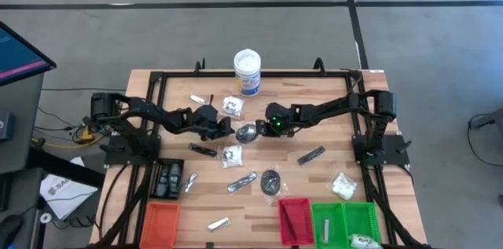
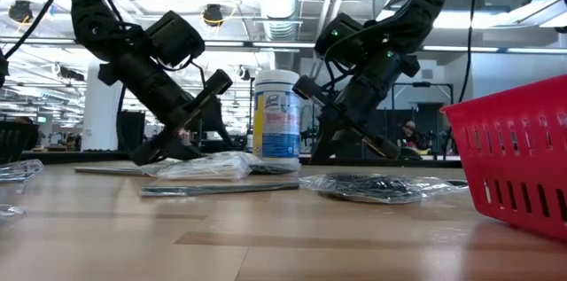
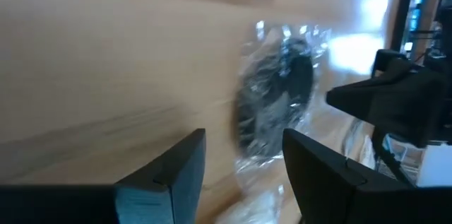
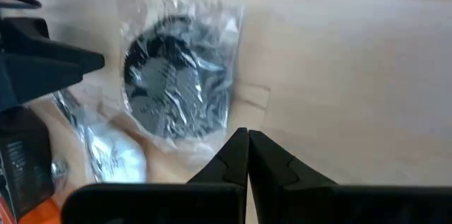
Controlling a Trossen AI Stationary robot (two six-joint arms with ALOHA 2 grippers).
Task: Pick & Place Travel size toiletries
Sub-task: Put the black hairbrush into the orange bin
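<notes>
The left gripper's [image 3: 244, 164] flat, matte black fingers [image 3: 166, 174] stand apart with nothing between them, pointed at a dark round disc [image 1: 247, 132] sealed in a crinkly clear packet that lies on the pale wood-grain worktop [image 1: 314, 178] just beyond their tips. From the other side, the right gripper's [image 4: 247, 155] fingers [image 4: 227, 160] are pressed tight together into a wedge, empty, their tips at the edge of the same glossy wrapper. In the high view the disc packet sits at the worktop's middle, between the two grippers.

The other toiletries are scattered across the planks: a second bagged dark disc [image 1: 270, 181] nearer the front, a slim black stick [image 1: 203, 149], a silvery sachet [image 1: 241, 181], and a clear packet with white contents [image 1: 231, 155]. A tall white cylindrical tub with a blue label [image 1: 247, 72] stands upright at the far edge. Along the front edge sit ribbed plastic trays: an orange tray [image 1: 161, 222], a red tray [image 1: 295, 219] and a green tray [image 1: 346, 222].
</notes>
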